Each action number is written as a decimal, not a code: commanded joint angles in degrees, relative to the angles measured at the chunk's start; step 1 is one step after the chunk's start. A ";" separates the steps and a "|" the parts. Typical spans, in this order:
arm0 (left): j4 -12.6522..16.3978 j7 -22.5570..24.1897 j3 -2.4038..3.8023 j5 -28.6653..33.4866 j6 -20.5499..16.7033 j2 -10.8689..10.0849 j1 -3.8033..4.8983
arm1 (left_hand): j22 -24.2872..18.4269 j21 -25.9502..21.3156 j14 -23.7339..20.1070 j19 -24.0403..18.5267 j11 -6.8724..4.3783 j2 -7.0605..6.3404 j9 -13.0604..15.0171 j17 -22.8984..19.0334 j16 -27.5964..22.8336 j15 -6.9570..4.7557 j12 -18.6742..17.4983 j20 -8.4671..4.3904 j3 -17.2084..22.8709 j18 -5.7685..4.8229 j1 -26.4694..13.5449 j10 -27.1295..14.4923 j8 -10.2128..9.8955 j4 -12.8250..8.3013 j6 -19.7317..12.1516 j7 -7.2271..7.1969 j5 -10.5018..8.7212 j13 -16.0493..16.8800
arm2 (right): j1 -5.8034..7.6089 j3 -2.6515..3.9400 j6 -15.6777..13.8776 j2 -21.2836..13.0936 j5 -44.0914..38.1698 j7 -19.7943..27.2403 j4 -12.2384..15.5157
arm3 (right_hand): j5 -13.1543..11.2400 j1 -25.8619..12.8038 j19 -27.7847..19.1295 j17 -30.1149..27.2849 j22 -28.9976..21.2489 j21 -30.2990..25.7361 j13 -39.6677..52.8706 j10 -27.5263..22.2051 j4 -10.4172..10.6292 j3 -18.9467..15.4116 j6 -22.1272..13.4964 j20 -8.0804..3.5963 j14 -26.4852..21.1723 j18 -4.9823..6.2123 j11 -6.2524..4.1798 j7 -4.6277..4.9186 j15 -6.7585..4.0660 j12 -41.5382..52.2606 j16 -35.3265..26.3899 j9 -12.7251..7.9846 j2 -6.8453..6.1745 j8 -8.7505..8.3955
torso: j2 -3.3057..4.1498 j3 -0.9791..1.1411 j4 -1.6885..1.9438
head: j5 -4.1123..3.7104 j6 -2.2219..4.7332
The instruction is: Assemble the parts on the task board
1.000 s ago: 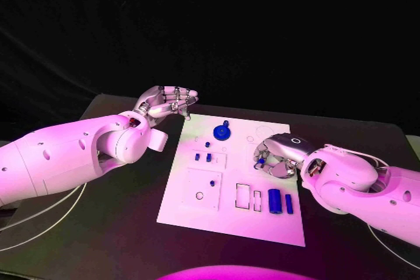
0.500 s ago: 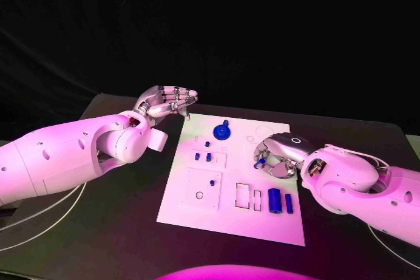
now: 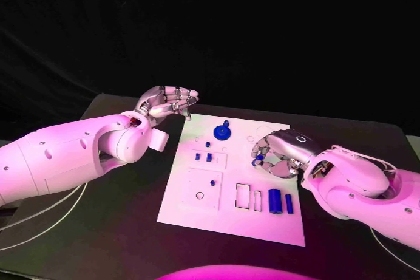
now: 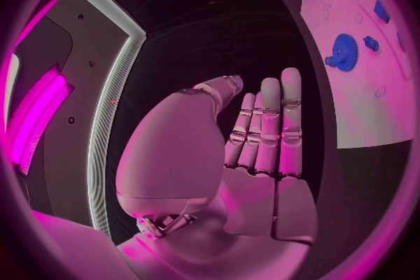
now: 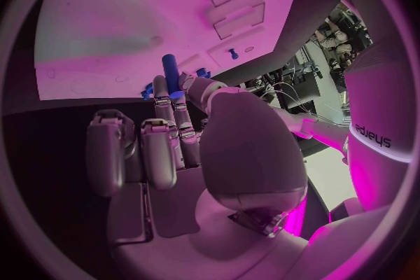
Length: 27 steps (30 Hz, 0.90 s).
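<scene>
The white task board (image 3: pixel 229 214) lies in the middle of the black table. On it are a blue gear (image 3: pixel 222 132), several small blue pegs (image 3: pixel 198 156) and two blue cylinders (image 3: pixel 275 200) beside rectangular slots (image 3: pixel 243 195). My right hand (image 3: pixel 278 152) hovers over the board's right side and pinches a small blue peg (image 3: pixel 259 160) between thumb and finger; the right wrist view shows that peg (image 5: pixel 171 73) at the fingertips, above the board (image 5: pixel 105 28). My left hand (image 3: pixel 166 101) hangs off the board's far left corner and holds nothing, its fingers (image 4: pixel 271 126) extended.
Bare black table (image 3: pixel 114 219) surrounds the board on all sides. In the left wrist view the gear (image 4: pixel 342 52) and board (image 4: pixel 359 119) lie beside my left hand. White cables (image 3: pixel 44 222) run along the table's left edge.
My right hand has turned slightly and carried the blue peg a little farther up the board. The left hand has not moved.
</scene>
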 commanded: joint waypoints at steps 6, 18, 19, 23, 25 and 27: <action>-0.01 0.22 0.04 0.00 0.53 0.37 -0.04 | -0.10 -0.37 -0.37 -0.46 0.01 -0.14 -0.06 -0.05 -0.35 0.10 0.38 0.05 -0.03 0.36 -0.41 -0.36 0.36 -0.32 -0.16 0.75 0.21 -0.05 | 0.62 0.17 -3.08 0.30 0.95 1.05 4.64 | 0.16 0.46 2.07 -0.03 10.24 0.30 -0.03 3.32 -1.42 0.86 0.37 -0.56 2.88 -0.72 -2.81 -0.07 -0.54 0.36 0.34 0.12 0.71 0.38 | 0.00 0.01 -0.06 | 0.45 -0.14; -0.30 0.19 0.03 0.01 0.76 1.29 -0.12 | -0.10 -0.38 -0.39 -0.48 0.02 -0.08 -0.07 -0.08 -0.33 0.11 0.46 0.07 -0.01 0.36 -0.43 -0.47 0.38 -0.36 -0.21 0.77 0.21 -0.06 | -0.83 -0.13 -3.12 9.03 1.81 2.97 3.49 | 0.35 0.62 1.99 -0.11 10.16 0.07 0.06 3.31 -1.76 1.10 0.27 -0.61 2.86 -0.67 -2.79 -0.03 -0.57 0.25 0.31 0.17 0.83 0.35 | 0.02 -0.01 0.05 | 2.21 -0.63; -0.33 0.17 0.03 0.01 0.77 1.35 -0.13 | -0.10 -0.38 -0.39 -0.48 0.02 -0.08 -0.07 -0.08 -0.33 0.11 0.46 0.07 -0.01 0.36 -0.43 -0.47 0.38 -0.36 -0.21 0.77 0.21 -0.06 | -1.09 -0.24 -3.06 9.68 1.81 3.11 3.10 | 0.35 0.62 1.99 -0.11 10.16 0.07 0.06 3.31 -1.76 1.10 0.27 -0.61 2.86 -0.67 -2.79 -0.03 -0.57 0.25 0.31 0.17 0.83 0.35 | 0.03 -0.02 0.03 | 2.33 -0.63; -0.38 0.16 0.03 0.01 0.82 1.57 -0.14 | -0.10 -0.38 -0.39 -0.48 0.02 -0.08 -0.07 -0.08 -0.33 0.11 0.46 0.07 -0.01 0.36 -0.43 -0.47 0.38 -0.36 -0.21 0.77 0.21 -0.06 | -2.48 -0.71 -2.75 12.40 1.80 3.68 1.16 | 0.40 0.63 1.92 -0.23 10.08 -0.14 0.08 3.29 -1.85 1.18 0.22 -0.62 2.84 -0.63 -2.77 0.00 -0.57 0.20 0.26 0.18 0.88 0.33 | 0.10 -0.06 -0.01 | 2.68 -0.70; -0.38 0.15 0.03 0.01 0.83 1.66 -0.15 | -0.10 -0.38 -0.39 -0.48 0.02 -0.08 -0.07 -0.08 -0.33 0.11 0.46 0.07 -0.01 0.36 -0.43 -0.47 0.38 -0.36 -0.21 0.77 0.21 -0.06 | -3.27 -0.88 -2.65 13.58 1.71 3.93 0.18 | 0.40 0.63 1.92 -0.23 10.08 -0.14 0.08 3.29 -1.85 1.18 0.22 -0.62 2.84 -0.63 -2.77 0.00 -0.57 0.20 0.26 0.18 0.88 0.33 | 0.13 -0.06 -0.03 | 2.84 -0.77; -0.37 0.14 0.03 0.01 0.86 1.71 -0.15 | -0.10 -0.38 -0.39 -0.48 0.02 -0.08 -0.07 -0.08 -0.33 0.11 0.46 0.07 -0.01 0.36 -0.43 -0.47 0.38 -0.36 -0.21 0.77 0.21 -0.06 | -3.92 -0.97 -2.55 14.43 1.57 4.11 -0.56 | 0.42 0.63 1.90 -0.29 10.06 -0.18 0.09 3.27 -1.89 1.21 0.19 -0.63 2.83 -0.62 -2.76 0.02 -0.56 0.18 0.24 0.18 0.90 0.32 | 0.15 -0.04 -0.03 | 2.95 -0.80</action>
